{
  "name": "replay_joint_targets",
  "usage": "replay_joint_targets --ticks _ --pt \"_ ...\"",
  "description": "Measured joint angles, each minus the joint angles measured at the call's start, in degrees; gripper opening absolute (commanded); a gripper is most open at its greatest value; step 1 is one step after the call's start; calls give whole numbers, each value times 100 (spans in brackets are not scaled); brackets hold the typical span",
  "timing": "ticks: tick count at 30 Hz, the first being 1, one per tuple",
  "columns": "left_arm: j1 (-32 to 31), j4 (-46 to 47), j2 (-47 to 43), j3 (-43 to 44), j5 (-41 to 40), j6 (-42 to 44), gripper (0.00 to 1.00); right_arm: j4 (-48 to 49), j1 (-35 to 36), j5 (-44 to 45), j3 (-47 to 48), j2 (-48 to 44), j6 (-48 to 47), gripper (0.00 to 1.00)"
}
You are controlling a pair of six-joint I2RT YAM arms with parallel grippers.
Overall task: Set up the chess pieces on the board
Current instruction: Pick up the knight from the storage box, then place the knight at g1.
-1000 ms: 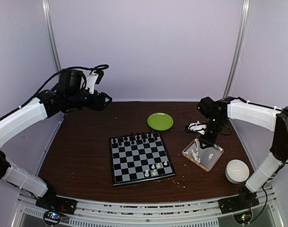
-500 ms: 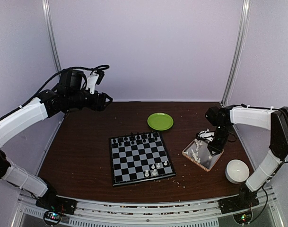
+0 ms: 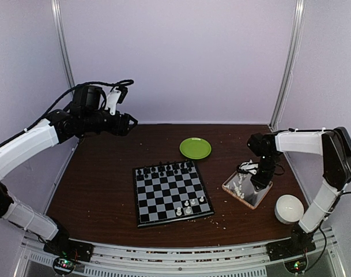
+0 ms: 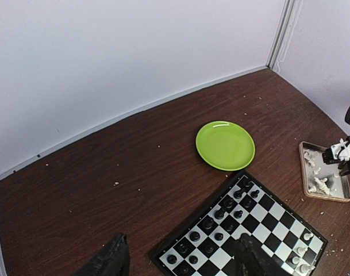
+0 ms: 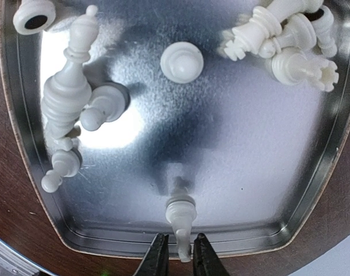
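Observation:
The board (image 3: 158,202) lies mid-table with black men along its far rows and five white chess pieces (image 3: 187,203) near its front right corner. More white chess pieces (image 5: 278,40) lie jumbled in a shiny square tray (image 5: 249,144) to the right of the board. My right gripper (image 5: 180,253) is down in that tray (image 3: 244,199). Its jaws stand narrowly apart around the head of one white piece (image 5: 181,211), with a thin gap on each side. My left gripper (image 4: 177,264) hangs open and empty, high over the table's far left (image 3: 129,122).
A green plate (image 3: 195,148) sits behind the board. A white bowl (image 3: 289,208) stands at the front right, close to the tray. Crumbs dot the brown tabletop. Walls close in the back and both sides.
My right gripper has dropped from above the tray's far edge down into the tray, and its jaws have narrowed around one white piece. The left arm has not moved.

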Motion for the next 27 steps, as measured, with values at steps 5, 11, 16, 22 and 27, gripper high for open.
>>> replay_joint_targets --ticks 5,11,16,22,27 --pt "0 0 0 0 9 0 64 4 -24 -46 2 0 4 7" --pt "0 0 0 2 24 0 64 -7 -31 -120 2 0 4 0" --pt "0 -2 0 2 26 0 64 -98 -37 -452 22 0 -22 0" --pt "0 -4 0 2 50 0 64 -339 -37 -1086 164 2 -63 0" --pt "0 -7 7 2 48 0 64 -485 -37 -1419 326 17 -74 0"
